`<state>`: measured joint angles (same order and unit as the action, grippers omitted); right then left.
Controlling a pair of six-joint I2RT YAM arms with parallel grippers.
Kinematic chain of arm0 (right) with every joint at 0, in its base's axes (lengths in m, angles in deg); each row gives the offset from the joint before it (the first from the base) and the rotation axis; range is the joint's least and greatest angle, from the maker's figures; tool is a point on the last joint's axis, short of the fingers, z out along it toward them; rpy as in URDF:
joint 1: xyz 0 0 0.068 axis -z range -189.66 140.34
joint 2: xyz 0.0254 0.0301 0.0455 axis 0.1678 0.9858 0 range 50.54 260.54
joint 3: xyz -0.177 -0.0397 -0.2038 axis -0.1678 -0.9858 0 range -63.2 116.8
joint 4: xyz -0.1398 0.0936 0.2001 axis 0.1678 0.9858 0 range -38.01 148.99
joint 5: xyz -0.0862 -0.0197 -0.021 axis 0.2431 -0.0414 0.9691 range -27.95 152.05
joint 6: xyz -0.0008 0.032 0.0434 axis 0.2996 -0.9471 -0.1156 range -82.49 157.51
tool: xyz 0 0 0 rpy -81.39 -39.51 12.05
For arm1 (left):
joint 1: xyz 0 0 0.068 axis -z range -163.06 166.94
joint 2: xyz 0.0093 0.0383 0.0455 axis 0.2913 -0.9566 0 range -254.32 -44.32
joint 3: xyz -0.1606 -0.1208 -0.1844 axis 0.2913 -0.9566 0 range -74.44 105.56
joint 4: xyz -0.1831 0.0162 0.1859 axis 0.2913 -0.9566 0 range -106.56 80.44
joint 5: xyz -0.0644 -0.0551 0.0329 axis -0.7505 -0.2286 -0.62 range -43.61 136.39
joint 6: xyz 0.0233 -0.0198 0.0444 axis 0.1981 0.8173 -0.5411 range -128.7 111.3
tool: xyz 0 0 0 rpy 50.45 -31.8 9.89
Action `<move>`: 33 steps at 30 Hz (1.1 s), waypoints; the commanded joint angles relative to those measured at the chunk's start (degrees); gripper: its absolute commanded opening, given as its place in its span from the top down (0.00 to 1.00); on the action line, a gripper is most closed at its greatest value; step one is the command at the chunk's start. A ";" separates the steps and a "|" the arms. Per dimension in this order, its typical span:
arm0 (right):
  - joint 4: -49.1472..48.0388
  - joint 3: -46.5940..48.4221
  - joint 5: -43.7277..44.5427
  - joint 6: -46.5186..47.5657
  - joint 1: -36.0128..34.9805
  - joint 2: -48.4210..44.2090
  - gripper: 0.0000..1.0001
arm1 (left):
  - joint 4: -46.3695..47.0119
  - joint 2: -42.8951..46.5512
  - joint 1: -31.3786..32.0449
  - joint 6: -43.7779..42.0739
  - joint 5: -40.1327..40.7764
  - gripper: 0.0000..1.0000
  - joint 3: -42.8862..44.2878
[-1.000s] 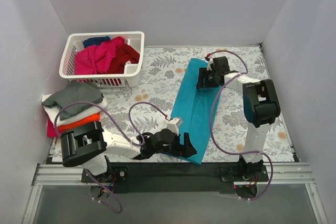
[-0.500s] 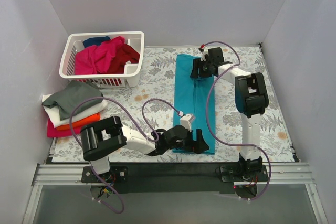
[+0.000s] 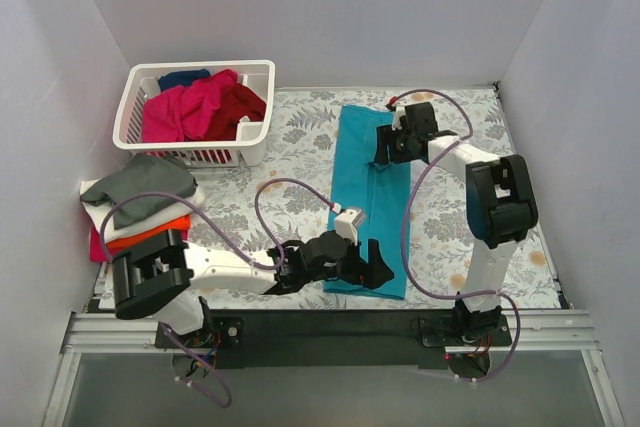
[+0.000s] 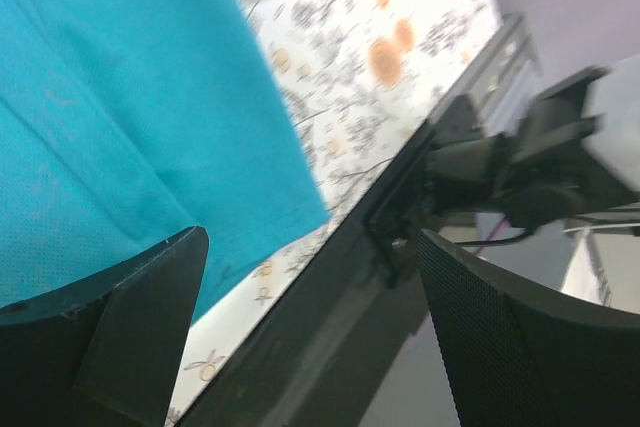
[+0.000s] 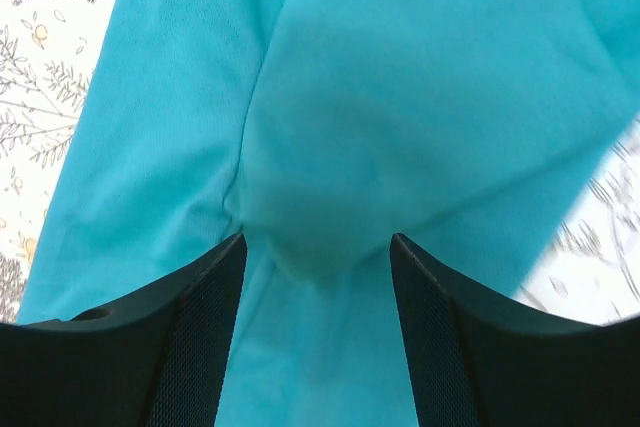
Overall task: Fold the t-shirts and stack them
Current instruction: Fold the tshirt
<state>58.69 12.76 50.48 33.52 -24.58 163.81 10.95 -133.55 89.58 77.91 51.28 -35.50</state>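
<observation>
— Two pincers, the left spread wide, the right half open, both gripping nothing. The left gripper (image 3: 372,265) is over the six o'clock end of the teal shirt (image 3: 365,197). The right gripper (image 3: 386,147) is over its one o'clock corner, with puckered cloth between the jaws.
— Changed since half a second ago?
— The right one stayed near the far hem, and the left elbow swung back toward eight. The shirt, a long folded strip, lies as before, right of centre.
— Others?
— Folded stack (image 3: 140,202) at nine, basket (image 3: 255,139) at ten.
</observation>
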 commanded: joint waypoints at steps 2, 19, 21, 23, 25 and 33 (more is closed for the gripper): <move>-1.51 -5.98 5.85 1.18 -0.55 -12.43 0.46 | -3.63 9.77 0.40 -3.81 4.95 0.21 -0.35; 8.58 -37.62 11.13 -9.81 -6.70 -55.23 0.45 | -26.13 21.55 -3.56 5.41 15.59 0.18 -7.29; 12.00 -39.92 11.13 -11.65 -8.10 -58.15 0.45 | -26.66 22.52 -3.56 6.37 15.33 0.19 -8.44; 14.21 -42.99 11.13 -13.92 -9.25 -62.02 0.45 | -27.01 22.44 -3.56 7.25 14.37 0.19 -9.49; 17.64 -44.49 11.13 -15.60 -11.09 -65.26 0.46 | -27.54 21.82 -3.56 8.39 13.66 0.21 -10.11; 23.09 -48.10 12.18 -25.18 -21.11 -68.01 0.47 | -27.98 18.31 -3.56 10.16 10.94 0.30 -11.16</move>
<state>79.01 -34.97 60.95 13.74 -43.09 96.01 -16.11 -114.86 86.15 86.56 62.95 -46.67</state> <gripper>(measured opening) 0.537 0.708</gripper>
